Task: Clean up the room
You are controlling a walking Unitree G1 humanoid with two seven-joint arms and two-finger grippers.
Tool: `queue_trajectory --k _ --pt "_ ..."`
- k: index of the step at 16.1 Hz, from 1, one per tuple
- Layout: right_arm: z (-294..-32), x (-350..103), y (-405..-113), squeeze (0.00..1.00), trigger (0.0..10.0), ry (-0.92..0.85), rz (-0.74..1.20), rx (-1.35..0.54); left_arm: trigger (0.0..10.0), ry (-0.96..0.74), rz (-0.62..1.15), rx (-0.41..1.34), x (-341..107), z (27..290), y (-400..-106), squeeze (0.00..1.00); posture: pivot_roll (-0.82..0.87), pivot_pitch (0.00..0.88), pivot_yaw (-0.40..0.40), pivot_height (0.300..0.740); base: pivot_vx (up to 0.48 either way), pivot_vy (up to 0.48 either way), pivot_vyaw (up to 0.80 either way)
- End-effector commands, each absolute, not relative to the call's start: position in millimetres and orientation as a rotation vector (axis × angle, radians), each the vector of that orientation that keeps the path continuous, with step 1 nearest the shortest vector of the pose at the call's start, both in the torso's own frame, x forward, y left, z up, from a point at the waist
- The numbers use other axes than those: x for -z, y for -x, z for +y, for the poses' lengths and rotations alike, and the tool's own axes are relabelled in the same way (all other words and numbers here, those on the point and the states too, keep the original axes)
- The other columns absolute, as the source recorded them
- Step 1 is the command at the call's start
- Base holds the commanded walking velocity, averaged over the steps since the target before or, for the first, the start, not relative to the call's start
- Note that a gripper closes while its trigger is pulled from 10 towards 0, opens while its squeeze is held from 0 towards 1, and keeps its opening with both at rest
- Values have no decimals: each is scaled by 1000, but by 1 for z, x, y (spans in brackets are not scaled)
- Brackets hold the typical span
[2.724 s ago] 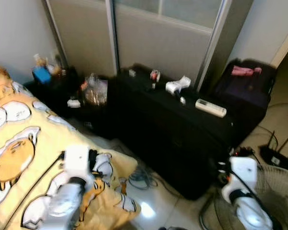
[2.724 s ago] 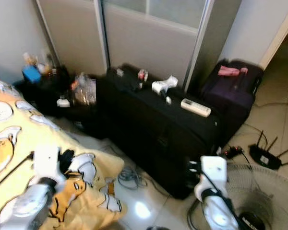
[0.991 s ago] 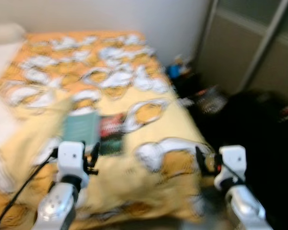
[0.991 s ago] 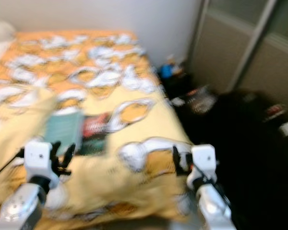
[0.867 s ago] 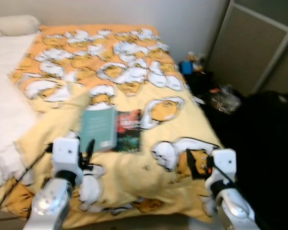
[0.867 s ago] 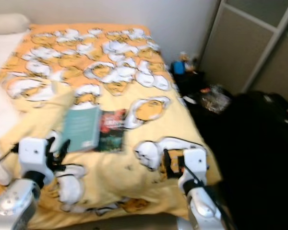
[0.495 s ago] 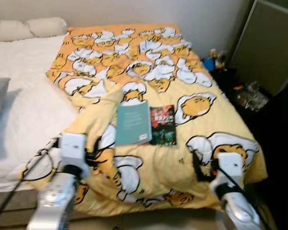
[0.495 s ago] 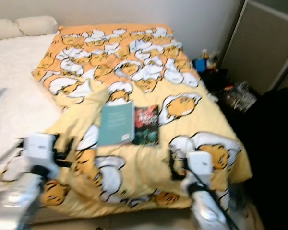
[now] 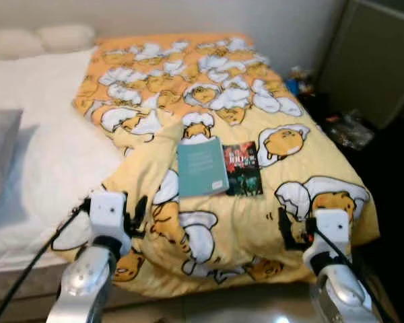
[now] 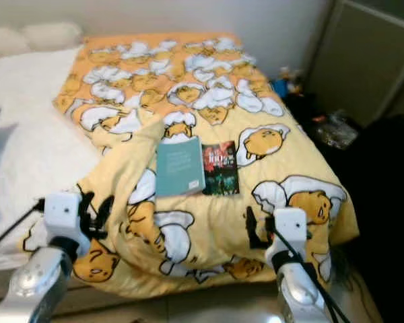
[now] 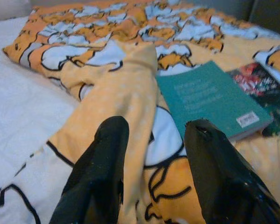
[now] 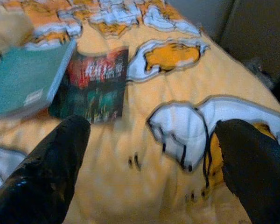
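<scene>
A teal book (image 9: 202, 167) and a dark-covered book (image 9: 244, 168) lie side by side on the yellow egg-print duvet (image 9: 222, 87), which is rumpled and folded back near the teal book. My left gripper (image 11: 156, 125) hovers open over the folded duvet edge, short of the teal book (image 11: 210, 100). Over the duvet's foot end my right gripper (image 12: 154, 126) is open too, with the dark book (image 12: 95, 84) ahead of it. Both arms reach in low, left gripper (image 9: 136, 210) and right gripper (image 9: 286, 232), and neither holds anything.
A white sheet (image 9: 40, 134) covers the bed's left half, with a grey pillow (image 9: 0, 148) and pale pillows (image 9: 40, 37) at the head. Dark furniture with small clutter (image 9: 303, 81) and a sliding wardrobe door (image 9: 377, 54) stand right. Pale floor (image 9: 209, 309) lies below the bed's foot.
The camera has swung from the black suitcase round to the bed, and shifted slightly in the last half second. The books lie where they were; both grippers stay open.
</scene>
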State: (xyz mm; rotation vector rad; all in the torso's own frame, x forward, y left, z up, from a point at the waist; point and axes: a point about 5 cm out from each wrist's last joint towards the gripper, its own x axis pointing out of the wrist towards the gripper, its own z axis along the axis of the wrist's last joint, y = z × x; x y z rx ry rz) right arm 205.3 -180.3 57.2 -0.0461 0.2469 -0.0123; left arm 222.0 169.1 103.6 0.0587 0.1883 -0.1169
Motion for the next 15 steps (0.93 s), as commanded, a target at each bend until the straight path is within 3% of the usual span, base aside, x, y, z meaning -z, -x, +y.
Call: queue_trajectory --k 1,5,15 --pt "-175 -61 -209 0 10000 48 228 1 10000 -70 201 94 -102 174 -219 0 15 0 21 740 0 281 0" --pt "-172 -66 -209 0 10000 119 198 -15 10000 -69 204 94 -102 174 -219 0 9 0 24 740 0 288 0" --pt "-169 -68 -212 0 10000 26 201 -2 10000 -83 192 97 -108 178 -223 0 17 0 28 740 0 297 0"
